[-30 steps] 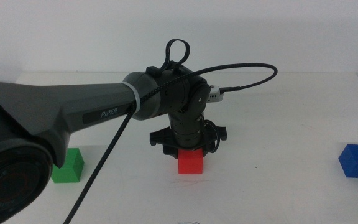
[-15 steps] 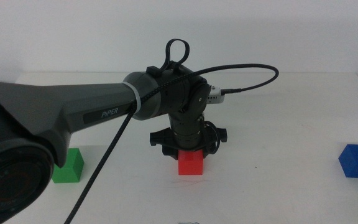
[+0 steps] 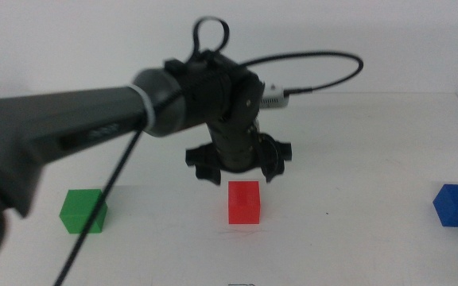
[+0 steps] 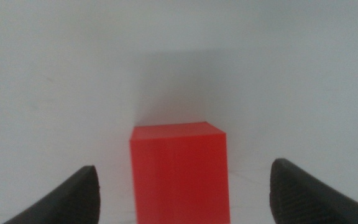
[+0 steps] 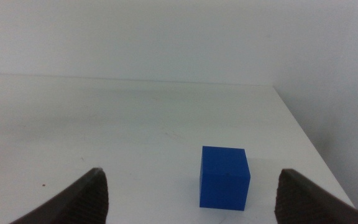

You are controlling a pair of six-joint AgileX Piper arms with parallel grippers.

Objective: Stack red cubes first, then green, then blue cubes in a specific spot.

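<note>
The red cube (image 3: 243, 202) is standing alone on the white table (image 3: 348, 151), flat on its face, and nothing is touching it. You are seeing the left gripper (image 3: 237, 163) hanging just above and behind the red cube, with clear air between them. In the left wrist view its two jaws are standing wide apart, much wider than the red cube (image 4: 179, 171), which is lying between them, and they are holding nothing. The green cube (image 3: 83, 210) is sitting well apart from the red cube, on the side where the left arm (image 3: 62, 143) is coming in. The blue cube (image 3: 457, 205) is sitting well apart from the red cube on the opposite side, near the table edge. The right gripper (image 5: 191, 214) is waiting well above the table and is looking at the blue cube (image 5: 225, 177); its jaws are also spread wide and are gripping nothing.
</note>
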